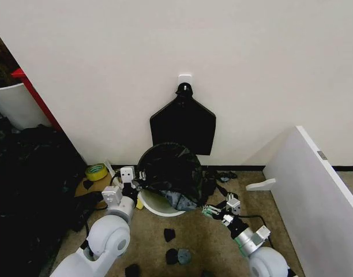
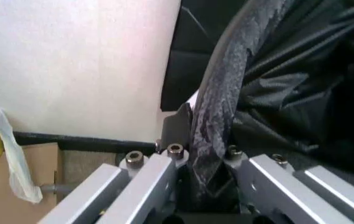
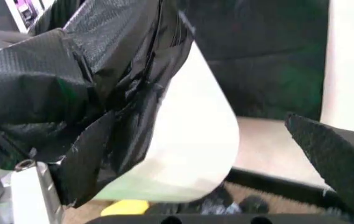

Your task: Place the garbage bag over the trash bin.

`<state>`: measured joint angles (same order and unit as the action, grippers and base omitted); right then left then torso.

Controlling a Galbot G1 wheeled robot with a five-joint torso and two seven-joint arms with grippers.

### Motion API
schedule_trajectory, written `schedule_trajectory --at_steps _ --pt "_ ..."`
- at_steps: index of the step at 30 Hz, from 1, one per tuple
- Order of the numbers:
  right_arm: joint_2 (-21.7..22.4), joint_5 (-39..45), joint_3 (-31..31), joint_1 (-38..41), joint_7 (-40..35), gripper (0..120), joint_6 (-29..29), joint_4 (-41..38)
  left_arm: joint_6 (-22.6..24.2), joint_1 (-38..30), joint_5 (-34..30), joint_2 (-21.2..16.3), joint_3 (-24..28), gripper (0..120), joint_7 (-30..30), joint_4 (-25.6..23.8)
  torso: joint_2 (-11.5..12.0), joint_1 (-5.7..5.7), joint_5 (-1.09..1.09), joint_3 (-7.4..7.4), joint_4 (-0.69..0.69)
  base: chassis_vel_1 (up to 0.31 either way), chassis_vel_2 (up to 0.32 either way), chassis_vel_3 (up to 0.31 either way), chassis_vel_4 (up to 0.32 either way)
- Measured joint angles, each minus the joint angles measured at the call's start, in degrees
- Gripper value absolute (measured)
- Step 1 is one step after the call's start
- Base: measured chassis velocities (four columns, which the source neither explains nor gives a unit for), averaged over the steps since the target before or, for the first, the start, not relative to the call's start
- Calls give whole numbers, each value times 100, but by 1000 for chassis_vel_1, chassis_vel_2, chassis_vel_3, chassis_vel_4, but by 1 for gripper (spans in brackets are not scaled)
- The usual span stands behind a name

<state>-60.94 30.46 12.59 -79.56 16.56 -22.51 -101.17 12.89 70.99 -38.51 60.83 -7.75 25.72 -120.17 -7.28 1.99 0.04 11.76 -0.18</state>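
Observation:
The trash bin [image 1: 156,206] is a round white bucket standing on the carpet against the wall. The glossy black garbage bag [image 1: 171,168] is draped over its top and far side, while the near white rim still shows. At the bin's left rim my left gripper [image 1: 134,182] is shut on a twisted strand of the bag [image 2: 217,116]. My right gripper [image 1: 213,211] sits open at the bin's right side. In the right wrist view its black pad [image 3: 336,161] stands apart from the white bin wall [image 3: 193,140], and a bag edge [image 3: 102,116] hangs by the other finger.
A flat black fan-shaped bundle [image 1: 183,124] hangs from a wall hook above the bin. A yellow tape roll [image 1: 96,171] lies to the left and small black lumps [image 1: 169,234] dot the carpet. A white panel [image 1: 315,196] leans at the right, and a dark heap [image 1: 26,184] fills the left.

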Motion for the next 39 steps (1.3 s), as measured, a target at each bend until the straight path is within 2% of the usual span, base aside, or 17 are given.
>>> schedule_trajectory --at_steps 4,6,9,10,11,12,15,18,21,24,28,32,39 --pt "-23 -301 115 13 -162 100 -10 -37 -6 17 20 5 4 1 -6 1 0 0 0 0 0 0 0 0 0" --pt "-23 -1104 143 -36 -1064 100 357 -272 -6 48 60 25 42 0 -9 6 0 0 1 0 0 0 0 0 0" --pt "16 -1494 5 -166 -2068 100 1004 -683 -5 91 137 76 109 0 -24 21 0 0 -2 0 -2 0 0 0 0" --pt "18 -1531 -26 -186 -2219 100 1131 -754 -5 97 147 86 118 0 -25 25 0 0 0 0 -1 0 0 0 0" --pt "10 -1549 -162 -252 -2849 100 1663 -1050 -5 122 188 131 157 0 -27 36 0 0 1 0 -1 0 0 0 0" --pt "10 -1549 -162 -252 -2849 100 1663 -1050 -5 122 188 131 157 0 -27 36 0 0 1 0 -1 0 0 0 0" --pt "-33 -1226 -353 -291 -3664 100 2458 -1425 -12 156 254 195 198 0 -31 47 0 0 1 0 -1 0 0 0 0" --pt "-43 -838 -399 -271 -4066 100 3005 -1680 -20 182 285 228 209 0 -37 55 0 0 -1 0 0 0 0 0 0" --pt "3 -745 -353 -259 -4051 100 3100 -1726 -31 187 290 228 200 0 -41 67 0 0 1 0 0 0 0 0 0" --pt "171 -597 -199 -269 -3618 100 2820 -1727 -64 173 290 217 144 0 -51 113 0 0 0 0 0 0 0 0 0" --pt "283 -534 -117 -284 -3452 100 2667 -1758 -100 142 290 204 105 0 -52 181 0 0 1 0 -1 0 0 0 0" --pt "439 30 -100 -330 -3716 100 3070 -2124 -131 122 301 236 110 0 -73 276 0 0 -1 0 -1 0 0 0 0" --pt "481 234 -107 -405 -3747 100 3274 -2358 -213 89 332 307 83 0 -80 370 0 0 0 0 0 0 0 0 0"
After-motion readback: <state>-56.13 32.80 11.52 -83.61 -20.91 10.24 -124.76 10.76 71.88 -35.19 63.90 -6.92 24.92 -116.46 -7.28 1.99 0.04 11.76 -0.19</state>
